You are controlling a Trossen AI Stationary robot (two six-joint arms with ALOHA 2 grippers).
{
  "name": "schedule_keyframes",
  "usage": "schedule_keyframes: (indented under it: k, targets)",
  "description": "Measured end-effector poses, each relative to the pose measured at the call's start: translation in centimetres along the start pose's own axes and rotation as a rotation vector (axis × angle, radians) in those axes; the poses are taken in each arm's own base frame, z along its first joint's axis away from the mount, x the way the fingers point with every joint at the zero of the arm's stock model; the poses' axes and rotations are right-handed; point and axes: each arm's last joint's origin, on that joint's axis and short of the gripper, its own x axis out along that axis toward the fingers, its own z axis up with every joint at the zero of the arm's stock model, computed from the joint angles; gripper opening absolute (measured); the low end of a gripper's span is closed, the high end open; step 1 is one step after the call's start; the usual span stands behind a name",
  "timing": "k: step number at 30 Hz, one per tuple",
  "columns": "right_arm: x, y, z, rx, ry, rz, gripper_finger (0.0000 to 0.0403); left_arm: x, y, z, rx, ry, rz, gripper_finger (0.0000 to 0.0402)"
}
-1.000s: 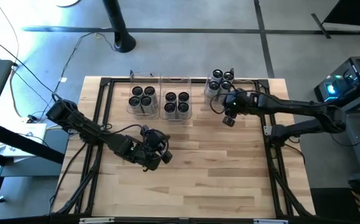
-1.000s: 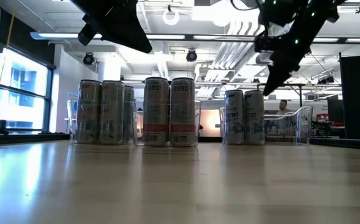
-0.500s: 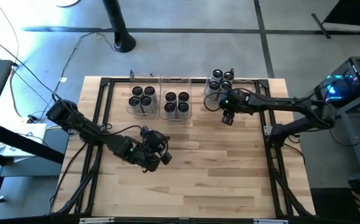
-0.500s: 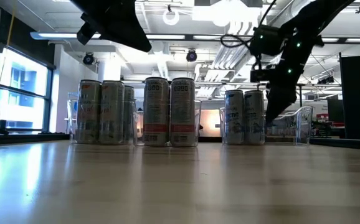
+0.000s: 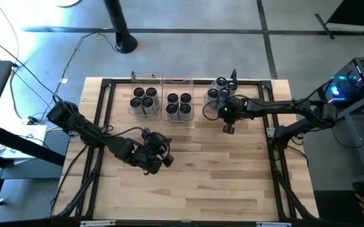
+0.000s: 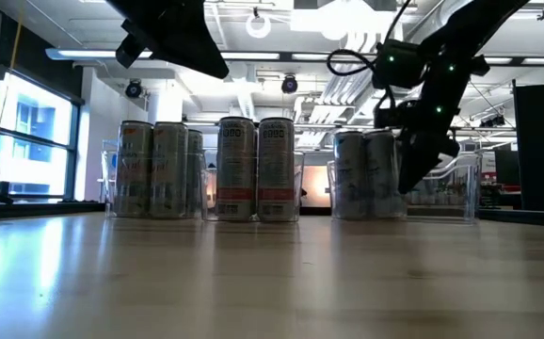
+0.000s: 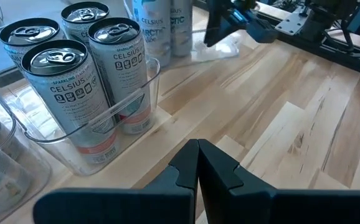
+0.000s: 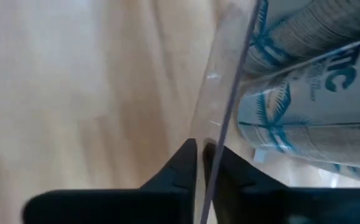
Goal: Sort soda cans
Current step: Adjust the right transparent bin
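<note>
Right gripper (image 5: 228,123) is down at the near wall of the right-hand clear plastic rectangular bin (image 8: 225,93), and its fingers (image 8: 183,163) are pinched on that thin wall's edge. My read: it is gripping the bin to drag or square it up, not to lift a can. That bin sits skewed to the other two on the pale wooden worktop (image 5: 220,176). The small grey soda cans with dark round tops (image 5: 221,90) stand in three groups of four, one group per bin, along the far side of the worktop; all upright, long axis vertical, tops facing up. The middle group (image 5: 179,104) and left group (image 5: 143,99) sit straight. Left gripper (image 5: 159,153) waits over the near-left worktop, fingers (image 7: 227,167) clenched on nothing.
</note>
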Motion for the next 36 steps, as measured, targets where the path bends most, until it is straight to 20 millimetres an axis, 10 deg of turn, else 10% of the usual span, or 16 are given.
schedule_keyframes:
  k: [22,36]
  targets:
    - [-2.0,8.4,-0.1,-0.274,-0.024,0.246,0.0006,0.0,0.0,0.0,-0.008,-0.002,-0.004,0.0000]
    - [-3.7,10.3,-0.7,-0.337,0.068,0.279,0.0090,0.0,-0.1,0.0,-0.008,0.000,-0.006,0.0000]
